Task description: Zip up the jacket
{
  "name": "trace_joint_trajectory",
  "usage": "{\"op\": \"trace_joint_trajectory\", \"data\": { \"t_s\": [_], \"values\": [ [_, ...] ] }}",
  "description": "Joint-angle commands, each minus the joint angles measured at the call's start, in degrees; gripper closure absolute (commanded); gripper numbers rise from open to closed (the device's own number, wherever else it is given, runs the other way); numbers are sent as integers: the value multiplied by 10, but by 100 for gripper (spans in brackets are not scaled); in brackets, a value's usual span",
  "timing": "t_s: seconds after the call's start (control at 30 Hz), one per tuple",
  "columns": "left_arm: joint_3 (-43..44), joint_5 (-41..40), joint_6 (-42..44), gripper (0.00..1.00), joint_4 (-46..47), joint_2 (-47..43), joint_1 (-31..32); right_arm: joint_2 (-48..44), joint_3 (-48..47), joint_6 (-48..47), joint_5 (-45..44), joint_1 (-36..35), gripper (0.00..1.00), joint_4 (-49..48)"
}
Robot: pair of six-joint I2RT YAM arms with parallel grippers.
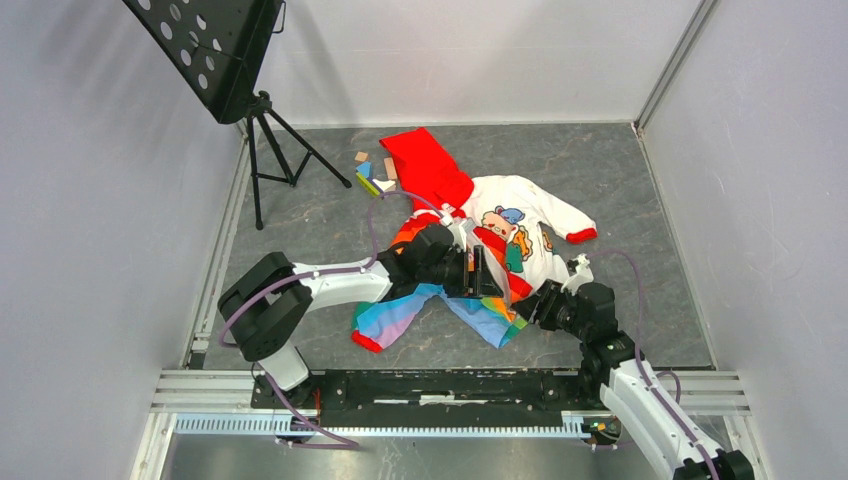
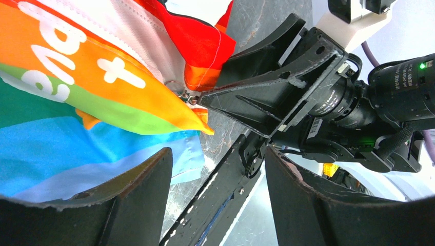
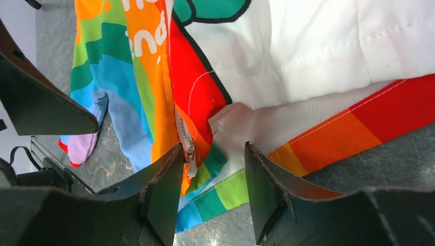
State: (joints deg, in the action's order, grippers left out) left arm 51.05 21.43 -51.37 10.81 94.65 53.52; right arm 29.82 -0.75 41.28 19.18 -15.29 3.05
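The jacket lies spread on the grey floor with its red hood at the far side and the rainbow front toward me. My left gripper hovers over the jacket's middle, open and empty; in the left wrist view it is beside the blue hem. My right gripper is at the bottom hem, open. In the right wrist view the zipper slider sits against its left finger. The slider also shows in the left wrist view, at the right gripper's fingertips.
A black music stand on a tripod stands at the far left. Small coloured blocks lie beside the hood. A metal rail runs along the near edge. Walls close in on three sides.
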Motion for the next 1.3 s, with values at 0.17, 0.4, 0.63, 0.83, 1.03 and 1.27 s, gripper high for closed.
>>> {"op": "trace_joint_trajectory", "data": {
  "t_s": [0.17,0.4,0.63,0.83,1.03,1.27],
  "values": [
    [0,36,11,28,46,-12,-2,-15,12,7,29,0,37,63],
    [-7,39,7,28,59,-10,-4,-43,25,59,86,0,52,61],
    [-15,42,1,28,67,-12,-5,-48,36,64,78,0,49,88],
    [-15,45,2,28,66,-15,-9,-39,34,48,89,0,45,104],
    [-12,46,1,28,68,-11,-10,-36,38,29,119,1,48,114],
    [-9,48,-1,28,68,-14,-10,-35,39,16,111,0,52,124]
  ]
}}
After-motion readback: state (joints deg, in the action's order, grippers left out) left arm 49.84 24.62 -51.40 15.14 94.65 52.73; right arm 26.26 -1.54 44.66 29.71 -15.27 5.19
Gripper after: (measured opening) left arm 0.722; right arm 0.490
